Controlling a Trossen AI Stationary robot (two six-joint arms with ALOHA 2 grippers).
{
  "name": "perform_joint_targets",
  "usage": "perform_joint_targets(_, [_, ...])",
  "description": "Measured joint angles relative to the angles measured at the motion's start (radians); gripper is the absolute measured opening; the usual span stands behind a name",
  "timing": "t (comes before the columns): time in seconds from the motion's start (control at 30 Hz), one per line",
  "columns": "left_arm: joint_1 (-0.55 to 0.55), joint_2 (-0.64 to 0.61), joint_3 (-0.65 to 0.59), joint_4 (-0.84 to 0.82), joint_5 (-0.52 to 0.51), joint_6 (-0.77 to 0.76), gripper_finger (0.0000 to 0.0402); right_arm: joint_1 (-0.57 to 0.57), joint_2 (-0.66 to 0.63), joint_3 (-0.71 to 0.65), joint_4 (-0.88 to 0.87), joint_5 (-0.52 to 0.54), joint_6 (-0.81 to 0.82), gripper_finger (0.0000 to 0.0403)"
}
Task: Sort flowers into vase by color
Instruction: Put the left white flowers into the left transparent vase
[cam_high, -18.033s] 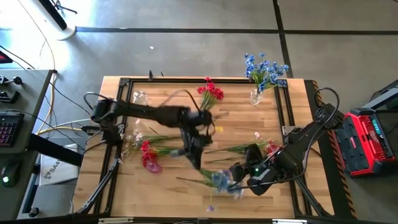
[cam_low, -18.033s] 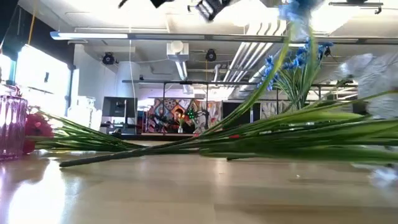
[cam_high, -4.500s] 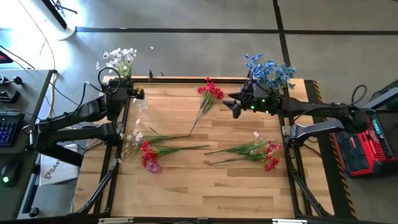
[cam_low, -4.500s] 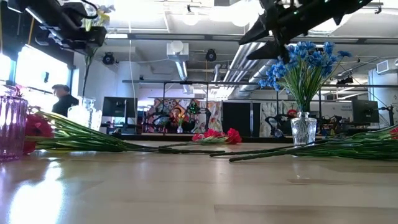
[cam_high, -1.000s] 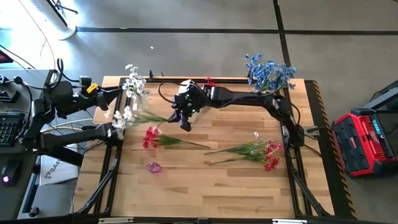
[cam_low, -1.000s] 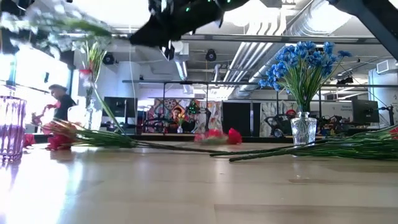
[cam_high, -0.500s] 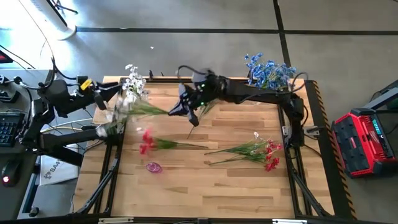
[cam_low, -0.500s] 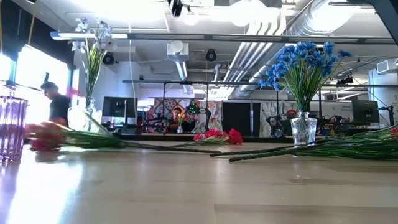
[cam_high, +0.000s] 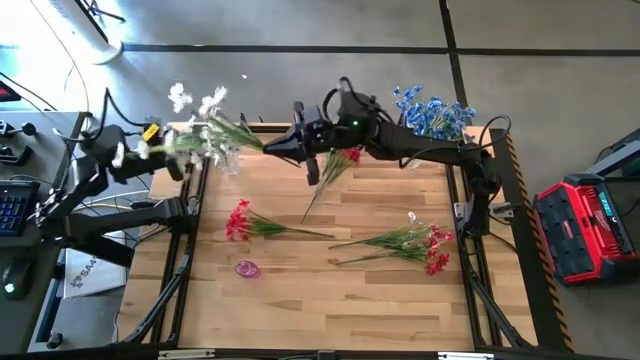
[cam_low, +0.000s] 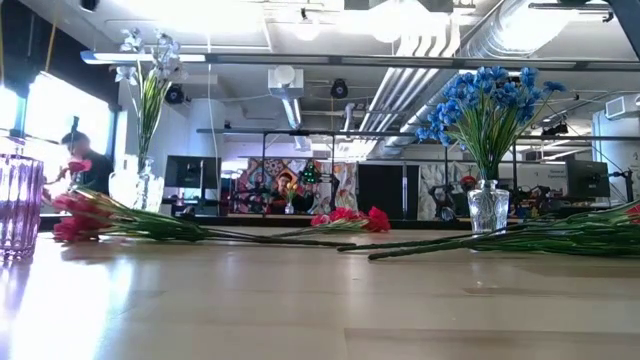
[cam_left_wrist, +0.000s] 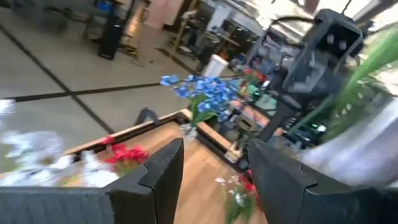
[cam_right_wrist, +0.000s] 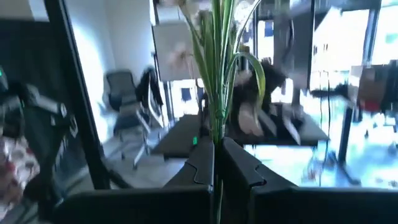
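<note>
My right gripper (cam_high: 274, 148) reaches to the far left of the table, shut on a white flower sprig (cam_high: 205, 115) held in the air over the far-left corner. The sprig's blossoms (cam_high: 182, 97) lie past the table's far edge. Below it a clear vase (cam_low: 130, 186) holds white flowers (cam_low: 146, 60). My left gripper (cam_left_wrist: 214, 180) stands open at the table's far-left corner, nothing between its fingers. Blue flowers (cam_high: 432, 112) fill a vase (cam_low: 488, 208) at the far right. Red flowers (cam_high: 240, 222) lie flat on the wood at the left, more red ones (cam_high: 340, 150) near the far edge. My right gripper pinches the sprig's green stems (cam_right_wrist: 215, 127) between its two fingers, near their cut end. It comes about level from the table's right, and the stems run on forward past the fingertips. The sprig is lifted clear of the table, blossoms toward the far left.
A pink vase (cam_high: 246, 268) stands at the near left, seen also in the low view (cam_low: 16, 205). A mixed red and white bunch (cam_high: 405, 240) lies at the right. A person (cam_low: 88, 165) moves in the room beyond. Bare wood spans the table's near half.
My right gripper has gone up and toward the table's far edge, still shut on the white sprig. The sprig, low over the table's left side a second ago, has swung so that its blossoms now lie past the far edge.
</note>
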Motion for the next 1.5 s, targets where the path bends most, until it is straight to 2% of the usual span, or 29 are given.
perform_joint_targets(0.1, [0.000,0.022,-0.044,0.110,0.050,0.007,0.0167,-0.003,-0.002,0.000,0.065,0.017,0.010,0.0000])
perform_joint_targets(0.23, [-0.004,0.063,-0.097,0.274,0.108,0.059,0.0167,-0.015,-0.002,0.000,0.081,0.093,0.011,0.0000])
perform_joint_targets(0.37, [-0.024,0.123,-0.134,0.461,0.113,0.119,0.0167,-0.020,-0.002,0.000,0.085,0.181,0.011,0.0000])
perform_joint_targets(0.67, [-0.041,0.315,-0.143,0.872,0.106,0.235,0.0167,-0.022,0.007,-0.015,0.046,0.246,0.019,0.0000])
perform_joint_targets(0.9, [-0.040,0.393,-0.145,0.969,0.113,0.235,0.0167,-0.022,0.007,-0.018,0.027,0.254,0.028,0.0000])
perform_joint_targets(1.1, [-0.038,0.355,-0.145,0.992,0.117,0.237,0.0167,-0.021,0.010,-0.019,-0.063,0.281,-0.026,0.0000])
perform_joint_targets(1.27, [-0.030,0.331,-0.145,0.983,0.106,0.251,0.0164,-0.019,0.009,-0.019,-0.071,0.283,-0.050,0.0000])
perform_joint_targets(1.37, [-0.031,0.332,-0.144,0.969,0.100,0.237,0.0133,-0.019,0.009,-0.019,-0.074,0.283,-0.051,0.0000])
perform_joint_targets(1.5, [-0.031,0.332,-0.144,0.940,0.094,0.245,0.0043,-0.024,0.009,-0.019,-0.092,0.283,-0.047,0.0000])
